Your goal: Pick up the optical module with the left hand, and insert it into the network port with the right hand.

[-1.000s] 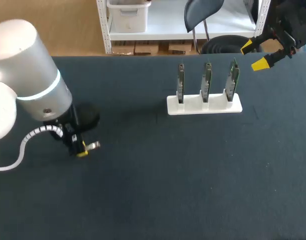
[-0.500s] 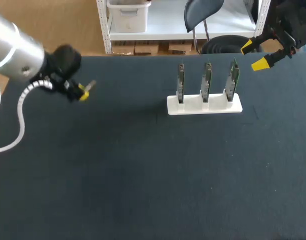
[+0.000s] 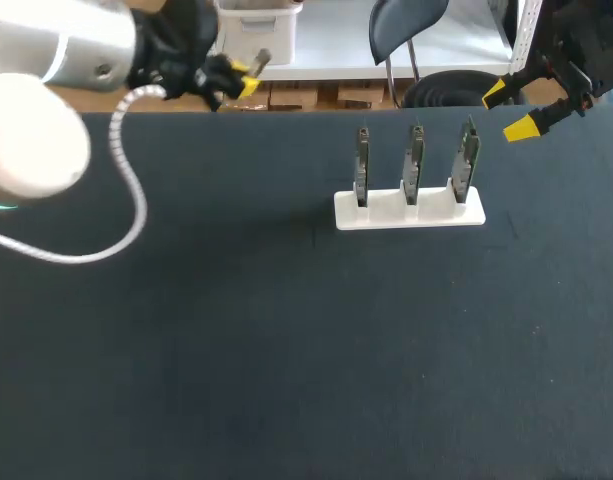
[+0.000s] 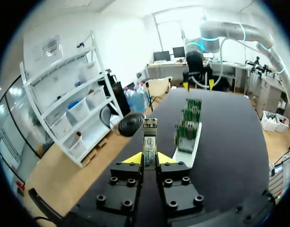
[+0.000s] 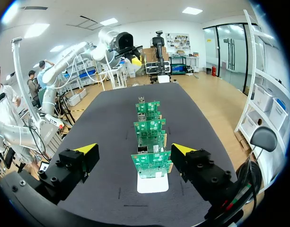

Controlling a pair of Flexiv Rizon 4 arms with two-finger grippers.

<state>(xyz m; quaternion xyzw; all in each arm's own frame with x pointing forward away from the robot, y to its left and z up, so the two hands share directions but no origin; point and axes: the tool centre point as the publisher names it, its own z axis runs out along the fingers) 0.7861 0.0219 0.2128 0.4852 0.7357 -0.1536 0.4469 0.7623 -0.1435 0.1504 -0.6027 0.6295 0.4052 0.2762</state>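
The optical module [image 4: 150, 141] is clamped between the left gripper's [image 4: 150, 159] yellow tips, long axis straight out along the fingers, over the table's [image 3: 286, 350] far left edge. The circuit boards [image 3: 414, 160] in their white holder [image 3: 409, 212] stand well ahead of it, and just ahead of the right gripper [image 3: 508, 110] (jaws wide apart, empty), which is the nearer arm to them. Dark table, bare but for the boards in their holder, lies between the two grippers, ample room, I judge, for a handover.

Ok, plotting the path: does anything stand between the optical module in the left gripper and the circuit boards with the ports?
Nothing visible does. The left gripper holds the optical module near the table's far edge; only dark tabletop lies between it and the three circuit boards in their white holder.
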